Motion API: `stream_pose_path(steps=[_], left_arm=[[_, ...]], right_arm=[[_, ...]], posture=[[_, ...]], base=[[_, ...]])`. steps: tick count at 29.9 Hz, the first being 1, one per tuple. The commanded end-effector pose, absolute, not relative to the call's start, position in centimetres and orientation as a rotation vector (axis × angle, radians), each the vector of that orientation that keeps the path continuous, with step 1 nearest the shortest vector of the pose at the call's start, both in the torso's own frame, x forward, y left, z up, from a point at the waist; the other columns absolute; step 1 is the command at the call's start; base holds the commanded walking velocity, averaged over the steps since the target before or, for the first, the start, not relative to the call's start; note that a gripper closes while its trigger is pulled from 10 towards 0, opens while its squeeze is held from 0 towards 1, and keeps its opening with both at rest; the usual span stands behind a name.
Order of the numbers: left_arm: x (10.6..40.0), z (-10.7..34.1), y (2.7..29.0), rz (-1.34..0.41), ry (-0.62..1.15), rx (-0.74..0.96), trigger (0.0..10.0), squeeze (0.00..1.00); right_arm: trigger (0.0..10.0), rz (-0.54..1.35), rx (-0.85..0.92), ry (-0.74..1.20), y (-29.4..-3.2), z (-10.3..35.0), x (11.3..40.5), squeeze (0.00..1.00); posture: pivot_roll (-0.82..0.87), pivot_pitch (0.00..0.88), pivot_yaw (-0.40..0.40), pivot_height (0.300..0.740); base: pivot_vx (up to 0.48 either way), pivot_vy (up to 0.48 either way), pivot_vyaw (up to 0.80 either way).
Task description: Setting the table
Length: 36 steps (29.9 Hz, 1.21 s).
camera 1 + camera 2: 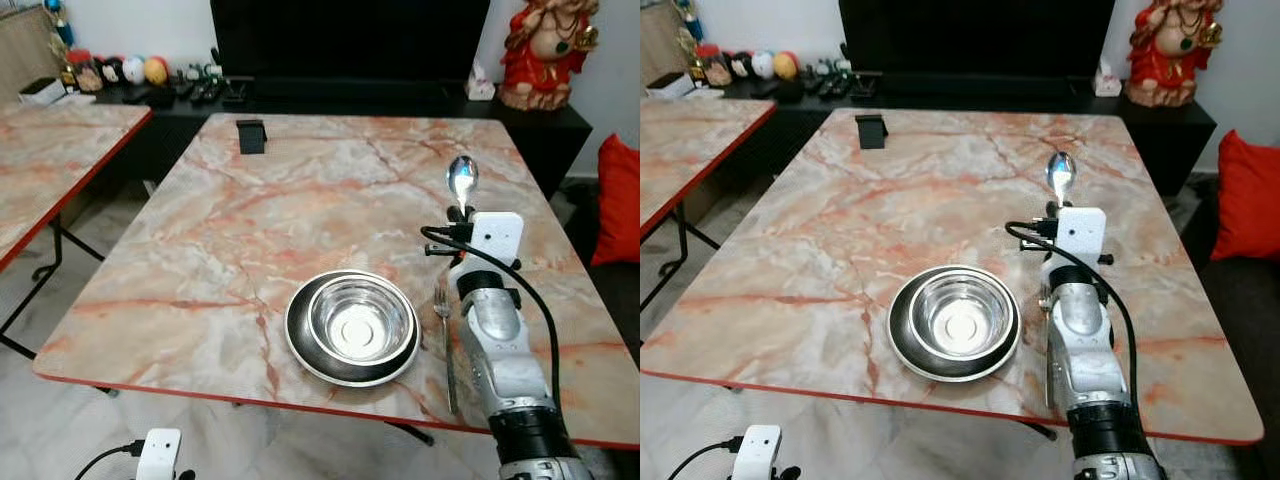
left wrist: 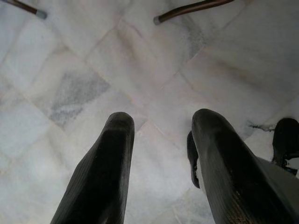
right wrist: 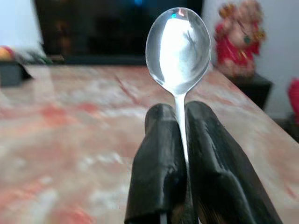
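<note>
Right claw (image 3: 181, 140) clenched on the handle of a steel spoon (image 3: 178, 49), the bowl of the spoon standing clear above the two black fingertips (image 3: 161, 135). In the head views the right arm (image 1: 500, 350) reaches forward over the near right part of the marble-patterned tabletop (image 1: 250, 230), and the spoon (bowl uppermost, pointing away from the robot) is held above the tabletop, beyond the fork. A steel bowl (image 1: 360, 320) sits inside a dark-rimmed plate (image 1: 300, 345) near the front edge of the tabletop, left of the arm. A fork (image 1: 445, 340) lies flat on the tabletop just beside the plate on its right, between the plate and the arm, tines pointing away from the robot. A small black object (image 1: 251, 135) rests near the far edge. Left claw (image 2: 161, 140) hangs idle over the pale tiled floor (image 2: 93, 70), its two fingers spread apart and grasping nothing. Background: a second marble-patterned table (image 1: 50, 160) to the left, a dark low cabinet (image 1: 350, 100) along the wall, a red figurine (image 1: 548, 50) at its right end, and a red cushion (image 1: 620, 200) at the far right.
</note>
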State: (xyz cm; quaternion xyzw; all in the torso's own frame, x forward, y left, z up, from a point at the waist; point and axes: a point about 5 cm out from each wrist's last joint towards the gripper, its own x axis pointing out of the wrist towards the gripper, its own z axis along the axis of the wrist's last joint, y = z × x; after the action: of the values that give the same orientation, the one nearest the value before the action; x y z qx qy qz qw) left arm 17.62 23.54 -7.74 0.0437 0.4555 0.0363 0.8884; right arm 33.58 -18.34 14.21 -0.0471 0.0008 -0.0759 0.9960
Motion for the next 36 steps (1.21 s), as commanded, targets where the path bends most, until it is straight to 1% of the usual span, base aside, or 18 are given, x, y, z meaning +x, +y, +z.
stream_pose_path(steps=[1, 3, 6, 11, 21, 29, 31, 32, 36], left_arm=[[17.5, -7.9, 23.5, 0.070, 0.963, 0.093, 10.0, 0.00], [17.4, -7.9, 23.4, 0.071, 0.964, 0.089, 10.0, 0.00], [17.5, -7.9, 23.4, 0.070, 0.965, 0.086, 10.0, 0.00], [17.4, -7.9, 23.4, 0.067, 0.967, 0.083, 10.0, 0.00], [17.4, -7.9, 23.4, 0.069, 0.967, 0.083, 10.0, 0.00], [17.5, -7.9, 23.3, 0.071, 0.965, 0.081, 10.0, 0.00], [17.5, -7.9, 23.3, 0.070, 0.964, 0.082, 10.0, 0.00], [17.6, -7.9, 23.3, 0.070, 0.963, 0.081, 10.0, 0.00], [17.6, -7.8, 23.3, 0.071, 0.962, 0.080, 10.0, 0.00]], right_arm=[[10.0, -0.191, -0.073, 0.085, -19.2, 14.2, 33.7, 0.00], [10.0, -0.171, -0.079, 0.183, -19.4, 13.5, 33.7, 0.00], [10.0, -0.150, -0.068, 0.235, -19.4, 13.0, 33.6, 0.00], [10.0, -0.162, 0.035, 0.355, -19.3, 11.8, 32.8, 0.00], [10.0, -0.127, 0.024, 0.415, -18.7, 11.7, 31.6, 0.00], [10.0, -0.163, -0.029, 0.419, -19.2, 11.5, 30.4, 0.00], [10.0, -0.159, -0.020, 0.433, -19.1, 11.0, 29.9, 0.00], [10.0, -0.151, 0.012, 0.453, -19.0, 10.2, 29.4, 0.00], [10.0, -0.152, 0.090, 0.483, -18.8, 9.4, 28.9, 0.00]], posture=[[-0.05, 0.000, 0.027, 0.740], [-0.05, 0.000, 0.027, 0.740], [-0.06, 0.000, 0.029, 0.740], [-0.06, 0.000, 0.025, 0.740], [-0.06, 0.000, 0.022, 0.740], [-0.07, 0.000, 0.025, 0.740], [-0.07, 0.000, 0.025, 0.740], [-0.07, 0.000, 0.025, 0.740], [-0.07, 0.000, 0.024, 0.740]], base=[[0.000, 0.000, 0.00], [0.000, 0.000, 0.00], [0.000, 0.000, 0.00], [0.000, 0.000, 0.00], [0.000, 0.000, 0.00], [0.000, 0.000, 0.00], [0.000, 0.000, 0.00], [0.000, 0.000, 0.00], [0.000, 0.000, 0.00]])
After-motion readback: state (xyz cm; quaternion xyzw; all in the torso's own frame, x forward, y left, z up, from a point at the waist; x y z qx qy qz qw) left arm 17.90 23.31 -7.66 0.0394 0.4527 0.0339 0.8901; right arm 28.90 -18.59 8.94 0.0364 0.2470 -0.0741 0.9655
